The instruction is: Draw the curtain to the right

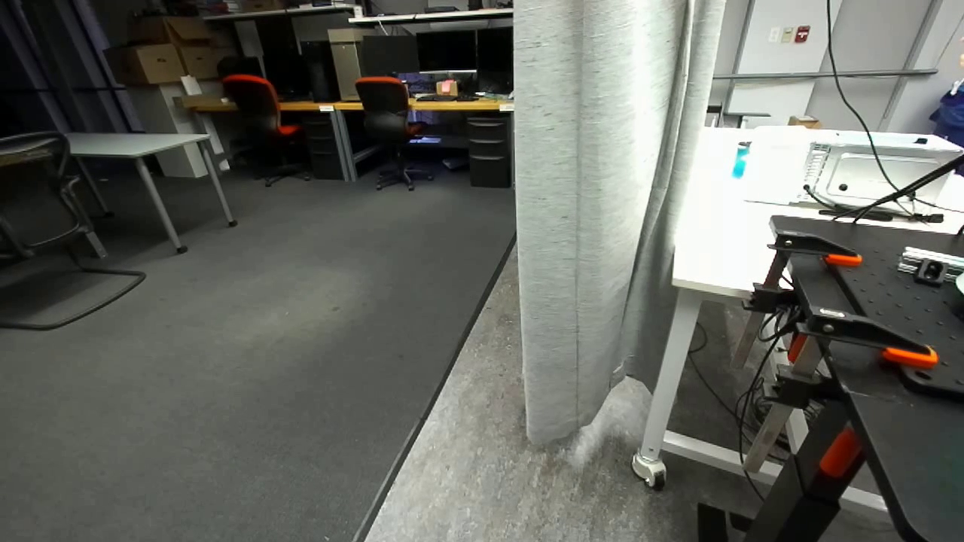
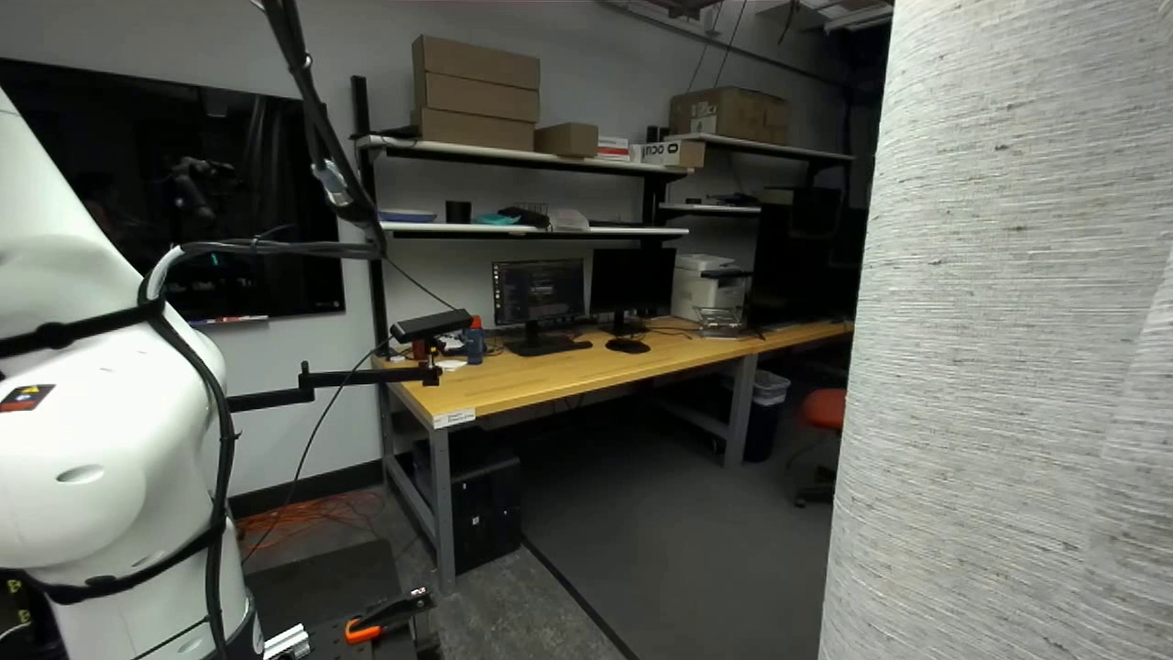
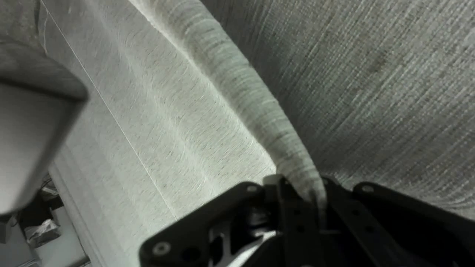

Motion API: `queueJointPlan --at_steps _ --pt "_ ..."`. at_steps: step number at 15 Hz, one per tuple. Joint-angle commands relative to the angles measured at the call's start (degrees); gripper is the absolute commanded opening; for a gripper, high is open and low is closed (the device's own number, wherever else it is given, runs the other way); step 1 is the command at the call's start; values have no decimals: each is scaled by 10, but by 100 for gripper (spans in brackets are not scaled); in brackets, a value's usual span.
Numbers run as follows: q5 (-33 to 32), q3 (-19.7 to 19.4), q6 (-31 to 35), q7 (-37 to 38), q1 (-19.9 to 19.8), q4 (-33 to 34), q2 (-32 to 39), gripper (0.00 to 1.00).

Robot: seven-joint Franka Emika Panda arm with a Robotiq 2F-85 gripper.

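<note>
Curtain (image 1: pixel 580 226) hangs in vertical folds in an exterior view, at the left end of a white counter (image 1: pixel 712 256) bearing a white appliance (image 1: pixel 858 177); 2 orange-handled clamps (image 1: pixel 866 331) grip a black counter (image 1: pixel 919 452). In an exterior view the curtain (image 2: pixel 999 348) fills the right edge, the white robot arm (image 2: pixel 92 449) stands at the left, and 2 monitors (image 2: pixel 539 289) rest on a wooden counter (image 2: pixel 550 376) farther back. In the wrist view the claw (image 3: pixel 306 189) is clamped on a narrow fold of the curtain, running to the upper left.

White arm (image 2: pixel 82 431), black straps (image 2: pixel 101 324), black claw (image 3: pixel 302 185)
</note>
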Motion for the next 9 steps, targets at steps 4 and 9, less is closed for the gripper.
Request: queueJointPlan --at_steps 4,9 --pt "-50 87 38 -45 1 -60 -47 0" --pt "-116 229 29 -36 -3 -143 -94 0"
